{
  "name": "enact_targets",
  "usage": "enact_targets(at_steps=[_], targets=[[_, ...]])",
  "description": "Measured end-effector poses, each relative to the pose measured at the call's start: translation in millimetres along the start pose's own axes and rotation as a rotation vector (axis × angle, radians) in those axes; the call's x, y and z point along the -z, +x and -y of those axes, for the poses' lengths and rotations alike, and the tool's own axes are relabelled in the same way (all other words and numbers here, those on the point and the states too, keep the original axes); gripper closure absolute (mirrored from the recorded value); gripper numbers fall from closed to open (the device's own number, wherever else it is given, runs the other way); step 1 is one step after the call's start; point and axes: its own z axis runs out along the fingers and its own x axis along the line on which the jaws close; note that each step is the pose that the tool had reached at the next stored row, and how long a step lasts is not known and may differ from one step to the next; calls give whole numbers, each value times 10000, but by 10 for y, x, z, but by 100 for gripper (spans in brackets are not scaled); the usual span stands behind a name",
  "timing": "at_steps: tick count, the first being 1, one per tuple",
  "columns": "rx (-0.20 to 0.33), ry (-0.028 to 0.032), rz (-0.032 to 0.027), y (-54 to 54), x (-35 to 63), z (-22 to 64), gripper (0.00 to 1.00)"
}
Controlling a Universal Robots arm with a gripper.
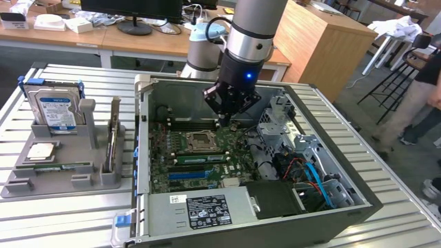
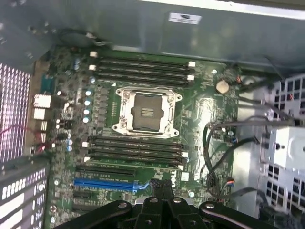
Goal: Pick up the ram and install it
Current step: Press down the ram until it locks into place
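My gripper (image 1: 222,123) hangs inside the open computer case (image 1: 324,217), above the motherboard (image 1: 165,170) just behind the empty processor socket (image 1: 200,139). Its fingers are shut together, with nothing visible between them. In the wrist view the gripper (image 2: 162,190) sits over the blue slot (image 2: 102,183), with the socket (image 2: 147,110) and the dark memory slots (image 2: 136,152) beyond. A green ram stick (image 1: 200,155) with dark chips appears to stand in a slot in front of the socket. Another thin green strip (image 1: 53,166) lies in the grey holder (image 1: 90,181) outside the case.
The grey holder on the exterior view's left also carries a blue-labelled hard drive (image 1: 57,111), a square silver chip (image 1: 41,151) and an upright thin card (image 1: 112,134). Cables (image 1: 313,170) and a drive cage (image 1: 282,124) crowd the case's right side. A person (image 1: 424,98) stands at the far right.
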Motion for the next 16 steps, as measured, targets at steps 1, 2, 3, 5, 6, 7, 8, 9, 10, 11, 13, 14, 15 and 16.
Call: enact_targets(at_steps=[1, 2, 3, 5, 6, 7, 8, 9, 10, 11, 13, 14, 15, 16], targets=[[-181, 4, 6, 0, -1, 0, 90], [-341, 7, 12, 0, -1, 0, 90], [-433, 9, 15, 0, -1, 0, 90], [-527, 11, 19, 0, -1, 0, 90], [-530, 10, 19, 0, -1, 0, 90], [-530, 11, 19, 0, -1, 0, 90], [-530, 11, 19, 0, -1, 0, 90], [-531, 11, 19, 0, -1, 0, 90], [-531, 11, 19, 0, -1, 0, 90], [-530, 11, 19, 0, -1, 0, 90], [-534, 12, 19, 4, -1, 0, 90], [-535, 11, 20, 11, -1, -1, 90], [-532, 10, 20, 20, -1, -1, 90], [-531, 10, 20, 31, -1, -2, 90]])
